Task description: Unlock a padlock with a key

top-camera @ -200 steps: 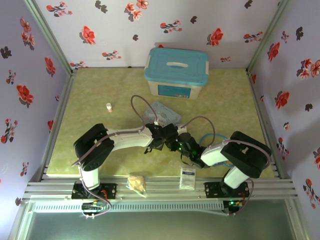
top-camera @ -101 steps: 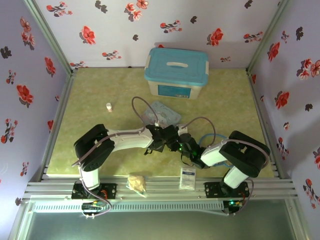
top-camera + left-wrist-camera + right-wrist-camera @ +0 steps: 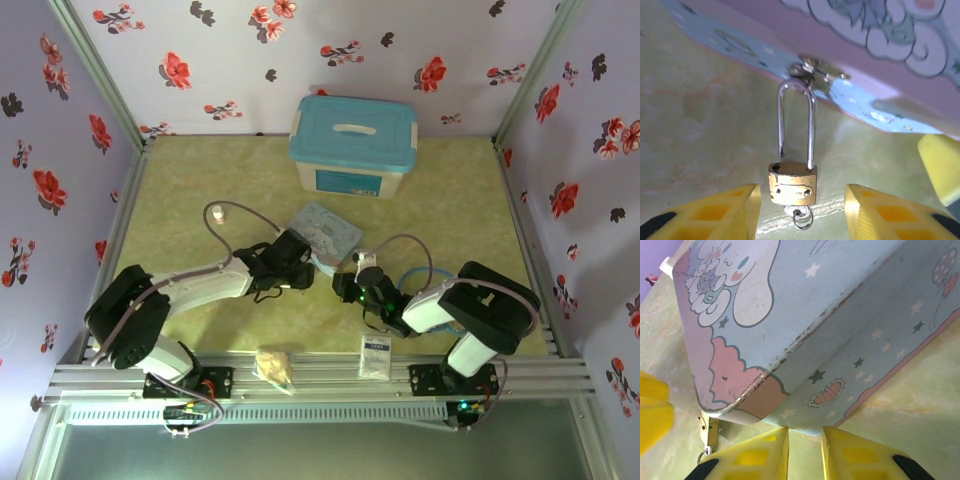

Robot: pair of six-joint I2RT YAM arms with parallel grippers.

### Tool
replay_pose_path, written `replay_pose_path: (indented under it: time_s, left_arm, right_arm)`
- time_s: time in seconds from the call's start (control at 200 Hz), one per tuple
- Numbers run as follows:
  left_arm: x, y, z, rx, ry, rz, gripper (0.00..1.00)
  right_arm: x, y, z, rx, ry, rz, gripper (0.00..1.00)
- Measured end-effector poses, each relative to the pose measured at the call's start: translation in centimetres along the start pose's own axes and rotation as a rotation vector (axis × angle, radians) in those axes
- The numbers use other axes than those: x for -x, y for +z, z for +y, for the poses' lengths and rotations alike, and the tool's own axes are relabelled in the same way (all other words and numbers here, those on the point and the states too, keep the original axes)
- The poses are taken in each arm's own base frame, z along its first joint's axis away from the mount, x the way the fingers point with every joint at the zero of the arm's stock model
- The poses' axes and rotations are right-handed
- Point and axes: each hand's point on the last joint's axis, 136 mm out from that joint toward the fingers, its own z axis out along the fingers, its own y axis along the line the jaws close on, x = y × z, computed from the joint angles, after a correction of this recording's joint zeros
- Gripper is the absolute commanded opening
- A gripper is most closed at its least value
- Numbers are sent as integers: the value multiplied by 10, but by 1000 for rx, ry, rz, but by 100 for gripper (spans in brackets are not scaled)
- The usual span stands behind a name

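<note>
Mottled green table (image 3: pixel 200 180), floral walls (image 3: pixel 240 60). Padlock (image 3: pixel 792 182) sits at twelve o'clock between left gripper (image 3: pixel 801 200)'s spread fingers; right gripper (image 3: pixel 804 437)'s state unclear.

Both arms are rocking the same look; the left arm (image 3: pixel 190 290) and right arm (image 3: pixel 432 310) are wearing white shells over fat black joints; each one is carrying a thin grey cable (image 3: pixel 225 212) loop; little green lights (image 3: pixel 360 295) are glowing by the right wrist; the fingers (image 3: pixel 715 212) are showing up bright yellow, waffle-pocketed, black at the base
</note>
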Motion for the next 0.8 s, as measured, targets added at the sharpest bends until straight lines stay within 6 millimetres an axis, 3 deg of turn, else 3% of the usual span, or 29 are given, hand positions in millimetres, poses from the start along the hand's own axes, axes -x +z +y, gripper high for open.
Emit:
replay_pose_path:
  time_s: [0.265, 0.795]
  left_arm:
    - [-9, 17, -2, 28, 35, 46, 46]
    - [-18, 27, 6, 51, 88, 38, 47]
  right_arm:
    - [-2, -1, -2, -3, 0, 4, 25]
    - [-11, 3, -7, -13, -2, 31, 24]
